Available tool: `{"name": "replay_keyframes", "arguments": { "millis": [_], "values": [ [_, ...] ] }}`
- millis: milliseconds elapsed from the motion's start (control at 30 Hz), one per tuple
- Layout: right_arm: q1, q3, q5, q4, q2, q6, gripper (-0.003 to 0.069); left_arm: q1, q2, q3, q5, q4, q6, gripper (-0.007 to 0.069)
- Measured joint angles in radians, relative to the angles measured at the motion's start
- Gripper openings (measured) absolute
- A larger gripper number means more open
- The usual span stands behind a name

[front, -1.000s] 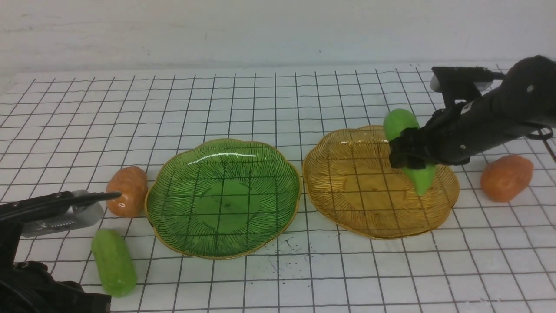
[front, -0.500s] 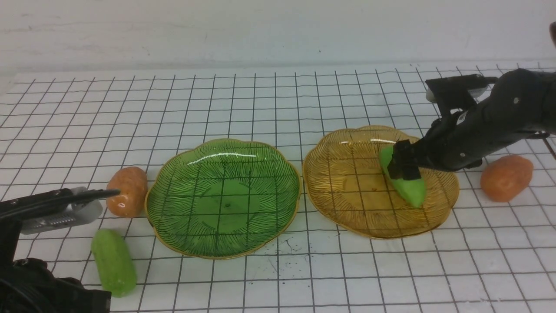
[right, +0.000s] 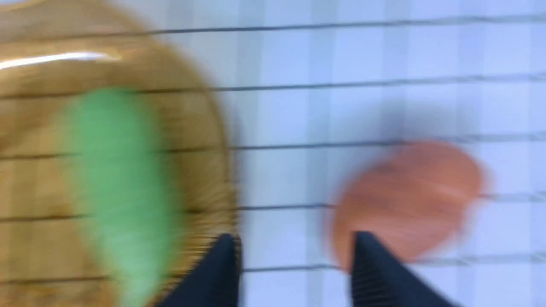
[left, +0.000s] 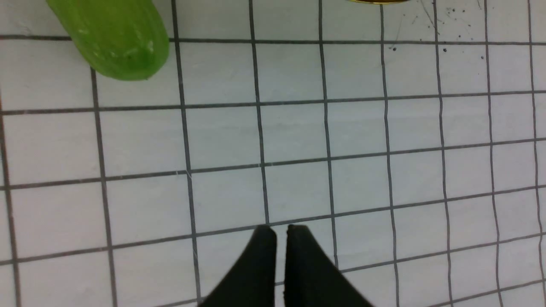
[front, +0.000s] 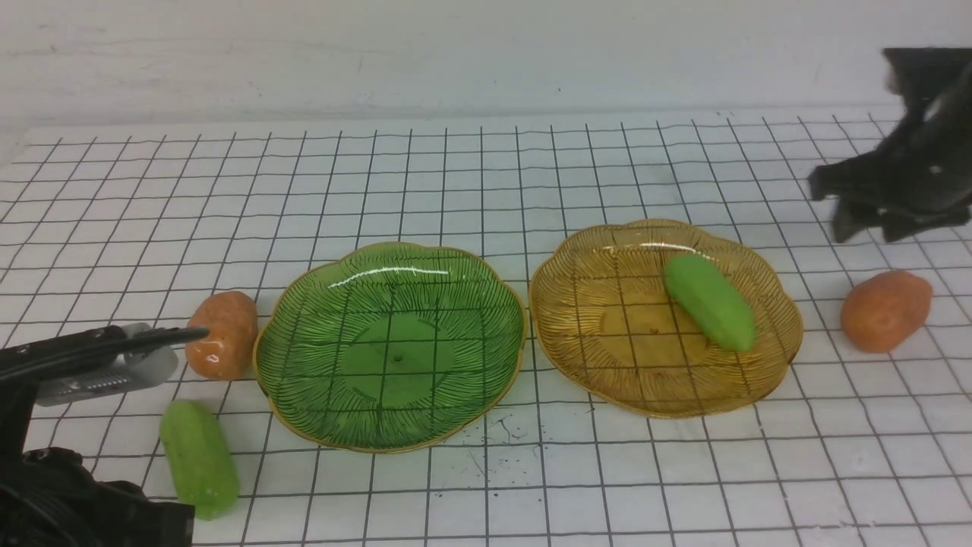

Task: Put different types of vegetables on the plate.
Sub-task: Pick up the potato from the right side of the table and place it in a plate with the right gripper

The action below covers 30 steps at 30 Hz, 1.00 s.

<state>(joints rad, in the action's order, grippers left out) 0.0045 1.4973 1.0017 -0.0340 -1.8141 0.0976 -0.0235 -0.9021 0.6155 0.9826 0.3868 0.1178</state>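
One light-green cucumber (front: 710, 301) (right: 119, 183) lies in the amber plate (front: 623, 327) (right: 204, 128), on its right half. My right gripper (front: 862, 224) (right: 292, 238) hangs open and empty above the table, right of that plate and beyond an orange potato (front: 885, 310) (right: 409, 196). The green plate (front: 387, 346) has nothing in it. Left of it sit a second potato (front: 222, 334) and a second cucumber (front: 199, 458) (left: 113, 38). My left gripper (front: 190, 333) (left: 279, 228) is shut and empty, its tip nearer the front edge than the second cucumber.
A white mat with a black grid covers the table. A white wall runs along the back. A gold sliver of the green plate's rim (left: 375, 1) shows in the left wrist view. The right wrist view is blurred.
My right gripper let go of the cucumber, which now lies in the amber plate, and has risen and pulled back to the right. The left arm has barely moved.
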Motion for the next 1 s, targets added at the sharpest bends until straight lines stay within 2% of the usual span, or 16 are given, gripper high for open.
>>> {"name": "replay_keyframes", "arguments": {
  "millis": [33,133,233,367,400,433,533,567,633,767,867,1000],
  "values": [
    [-0.02,0.001,0.01,-0.021,-0.009,0.032,0.0166,0.0,0.0,0.0,-0.006,0.0,0.0,0.0017],
    [-0.048,0.001,0.018,-0.038,-0.038,0.119,0.0037,0.0,0.0,0.0,-0.027,0.0,0.0,0.0017],
    [-0.064,0.001,0.012,-0.041,-0.067,0.179,0.0005,0.0,0.0,0.0,-0.039,0.0,0.001,0.0017],
    [-0.074,0.001,-0.015,-0.058,-0.108,0.262,0.0042,0.0,0.0,0.0,-0.052,0.0,0.001,0.0017],
    [-0.075,0.001,-0.041,-0.069,-0.123,0.303,0.0092,0.0,0.0,0.0,-0.053,0.0,0.001,0.0017],
    [-0.075,0.001,-0.041,-0.07,-0.123,0.309,0.0099,0.0,0.0,0.0,-0.053,0.0,0.001,0.0017],
    [-0.076,0.001,-0.083,-0.101,-0.14,0.401,0.0251,0.0,0.0,0.0,-0.056,0.0,0.001,0.0017],
    [-0.076,0.001,-0.087,-0.105,-0.141,0.412,0.0272,0.0,0.0,0.0,-0.056,0.0,0.001,0.0017],
    [-0.076,0.002,-0.092,-0.135,-0.148,0.481,0.0405,0.0,0.0,0.0,-0.056,0.0,0.001,0.0017],
    [-0.076,0.002,-0.092,-0.17,-0.176,0.631,0.0603,0.0,0.0,0.0,-0.056,0.0,0.001,0.0017],
    [-0.076,0.002,-0.094,-0.173,-0.21,0.723,0.0668,0.0,0.0,0.0,-0.056,0.0,0.001,0.0017],
    [-0.076,0.009,-0.11,-0.157,-0.251,0.773,0.0689,0.0,0.0,0.0,-0.056,0.0,0.001,0.0017]
  ]
}}
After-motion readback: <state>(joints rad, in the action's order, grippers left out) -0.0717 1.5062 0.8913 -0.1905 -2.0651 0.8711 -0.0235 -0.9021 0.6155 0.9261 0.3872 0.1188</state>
